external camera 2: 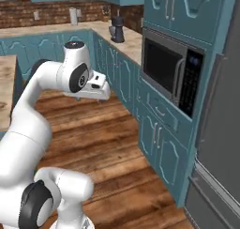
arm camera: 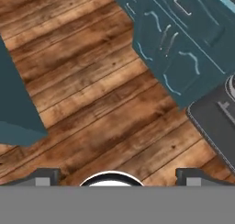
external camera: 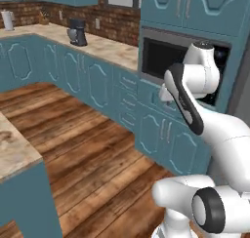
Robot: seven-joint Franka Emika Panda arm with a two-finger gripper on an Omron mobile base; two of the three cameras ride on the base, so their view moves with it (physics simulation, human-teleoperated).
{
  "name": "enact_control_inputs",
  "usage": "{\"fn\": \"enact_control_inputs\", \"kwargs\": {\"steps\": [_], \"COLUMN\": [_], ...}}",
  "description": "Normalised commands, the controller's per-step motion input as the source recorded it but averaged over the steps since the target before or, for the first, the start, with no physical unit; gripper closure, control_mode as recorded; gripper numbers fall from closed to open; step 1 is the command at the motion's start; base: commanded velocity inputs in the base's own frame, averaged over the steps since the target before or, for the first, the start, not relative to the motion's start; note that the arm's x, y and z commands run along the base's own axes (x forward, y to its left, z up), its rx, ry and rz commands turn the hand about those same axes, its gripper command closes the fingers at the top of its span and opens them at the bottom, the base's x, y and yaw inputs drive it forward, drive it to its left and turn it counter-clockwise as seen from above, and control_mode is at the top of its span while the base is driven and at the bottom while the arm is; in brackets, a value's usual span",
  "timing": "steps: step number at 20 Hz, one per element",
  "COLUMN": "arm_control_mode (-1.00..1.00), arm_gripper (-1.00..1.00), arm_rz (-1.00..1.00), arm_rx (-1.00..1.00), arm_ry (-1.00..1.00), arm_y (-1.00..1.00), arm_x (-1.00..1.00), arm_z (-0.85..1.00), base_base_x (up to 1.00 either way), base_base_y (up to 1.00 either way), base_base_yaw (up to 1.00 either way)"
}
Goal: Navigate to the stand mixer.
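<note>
Stand mixer (external camera: 76, 31) sits far off on the beige counter (external camera: 105, 47) along the brick back wall (external camera: 114, 22), dark boxy head over a grey bowl. In the right base view the stand mixer (external camera 2: 117, 29) stands near the inside corner of the counter run, well apart from me. A white jug (external camera: 8, 20) stands further left on the same counter, well clear of the mixer; from the right camera the jug (external camera 2: 73, 16) shows against the brick.

Teal lower cabinets (external camera: 93, 81) run from under the mixer toward me. Closer in, a black microwave (external camera 2: 171, 73) is built into the tall teal cabinet column (external camera 2: 187, 7), its control panel on the right side of the door. A dark grey appliance front (external camera 2: 220, 143) stands just beside that column, nearer the camera.

My arm is folded up, elbow high, over the wood plank floor (external camera: 88, 154). My gripper (arm camera: 117, 176) points down at bare floorboards (arm camera: 92, 103); the two fingertips (arm camera: 43, 177) sit wide apart at the bottom corners, spread with nothing between them. The cabinet fronts (arm camera: 174, 44) show at upper right of the hand view.

An island corner with a beige top (external camera: 12, 149) sits to my left, close by.
</note>
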Motion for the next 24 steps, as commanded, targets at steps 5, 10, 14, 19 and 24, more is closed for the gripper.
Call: {"fn": "enact_control_inputs", "kwargs": {"steps": [5, 10, 14, 19, 24], "arm_control_mode": [1.00, 1.00, 1.00, 1.00, 1.00], "arm_gripper": [-1.00, -1.00, -1.00, -1.00, -1.00], "arm_rz": [0.00, 0.00, 0.00, 0.00, 0.00], "arm_rx": [0.00, 0.00, 0.00, 0.00, 0.00], "arm_ry": [0.00, 0.00, 0.00, 0.00, 0.00], "arm_y": [0.00, 0.00, 0.00, 0.00, 0.00], "arm_x": [0.00, 0.00, 0.00, 0.00, 0.00], "arm_z": [0.00, 0.00, 0.00, 0.00, 0.00], "base_base_x": [0.00, 0.14, 0.36, 0.37, 0.06], "base_base_y": [0.00, -0.10, -0.37, -0.43, -0.14], "base_base_yaw": [0.83, 0.70, 0.60, 0.54, 0.52]}}
